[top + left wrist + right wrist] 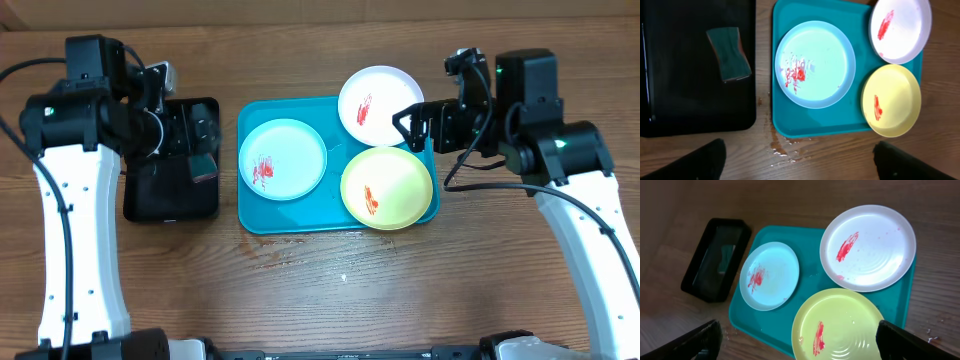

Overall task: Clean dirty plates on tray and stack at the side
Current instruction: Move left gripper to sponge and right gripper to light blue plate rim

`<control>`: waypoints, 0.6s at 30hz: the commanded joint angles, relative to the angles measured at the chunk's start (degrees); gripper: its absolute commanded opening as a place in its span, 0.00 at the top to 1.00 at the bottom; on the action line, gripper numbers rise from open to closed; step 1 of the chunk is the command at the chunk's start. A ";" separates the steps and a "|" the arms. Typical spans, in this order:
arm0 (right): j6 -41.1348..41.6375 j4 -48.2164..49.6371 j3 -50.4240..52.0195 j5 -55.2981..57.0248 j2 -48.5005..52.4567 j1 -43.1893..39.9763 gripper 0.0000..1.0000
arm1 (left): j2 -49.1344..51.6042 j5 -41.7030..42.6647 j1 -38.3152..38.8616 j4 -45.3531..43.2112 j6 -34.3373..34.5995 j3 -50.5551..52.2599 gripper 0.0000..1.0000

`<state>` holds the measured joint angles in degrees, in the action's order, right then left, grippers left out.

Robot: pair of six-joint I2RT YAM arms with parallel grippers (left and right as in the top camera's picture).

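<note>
The turquoise tray [290, 215] holds three plates, each with a red smear. The white plate [380, 105] is at the back right, the light blue plate [283, 158] at the left, and the yellow-green plate [387, 187] at the front right. My left gripper [205, 140] is open and empty, high over the black tray. In the left wrist view [800, 162] its fingers are spread wide. My right gripper [412, 125] is open and empty, above the white plate's right edge. In the right wrist view [800, 340] it hovers over the yellow-green plate [840, 325].
A black tray [170, 195] stands left of the turquoise tray. A green-red sponge [729, 54] lies in it. A small wet patch [782, 147] is on the wooden table by the turquoise tray's front left corner.
</note>
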<state>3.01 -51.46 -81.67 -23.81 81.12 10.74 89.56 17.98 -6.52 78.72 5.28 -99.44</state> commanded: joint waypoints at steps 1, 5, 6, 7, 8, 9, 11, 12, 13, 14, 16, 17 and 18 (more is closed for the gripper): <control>1.57 0.59 -1.44 0.79 2.34 2.43 0.00 | 1.01 -4.72 -0.24 -0.02 7.06 -1.29 0.00; 6.54 1.60 -1.44 8.41 6.16 6.21 0.04 | 1.46 -18.58 1.86 0.00 14.47 -1.29 0.02; 7.80 2.12 -1.44 9.70 7.04 7.08 0.05 | 1.46 -21.05 2.54 0.02 15.69 -1.29 0.03; 9.27 2.82 -1.44 10.91 8.02 8.04 0.07 | 1.46 -23.65 3.32 0.04 17.09 -1.29 0.03; 10.67 3.43 -1.44 11.87 8.79 8.76 0.11 | 1.46 -25.57 3.98 0.04 18.25 -1.29 0.03; 11.96 4.09 -1.44 12.74 9.62 9.42 0.13 | 1.51 -27.34 4.63 -0.02 19.45 -1.29 0.04; 13.97 5.46 -1.44 14.32 11.37 10.67 0.18 | 1.77 -29.35 5.51 -0.48 20.50 -1.27 0.06; 14.86 6.05 -1.44 14.84 12.26 11.19 0.20 | 1.95 -29.59 5.84 -0.90 20.50 -1.27 0.06; 15.13 6.71 -1.44 14.80 13.33 11.69 0.22 | 2.21 -29.59 5.92 -1.25 20.50 -1.27 0.06; 15.56 7.28 -1.44 14.80 14.32 12.15 0.24 | 2.54 -29.59 5.92 -1.44 20.48 -1.27 0.09; 16.83 8.44 -1.44 14.82 16.59 13.18 0.29 | 3.28 -29.92 5.92 -1.55 20.50 -1.27 0.10; 17.05 8.98 -1.44 14.82 17.70 13.68 0.32 | 3.80 -30.14 5.92 -1.55 20.50 -1.27 0.11; 17.25 9.49 -1.44 14.88 18.84 14.14 0.35 | 4.24 -30.21 5.90 -1.55 20.50 -1.27 0.11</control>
<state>17.39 -42.87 -81.67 -10.63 97.32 23.57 92.05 -9.02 -0.73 77.49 23.81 -99.48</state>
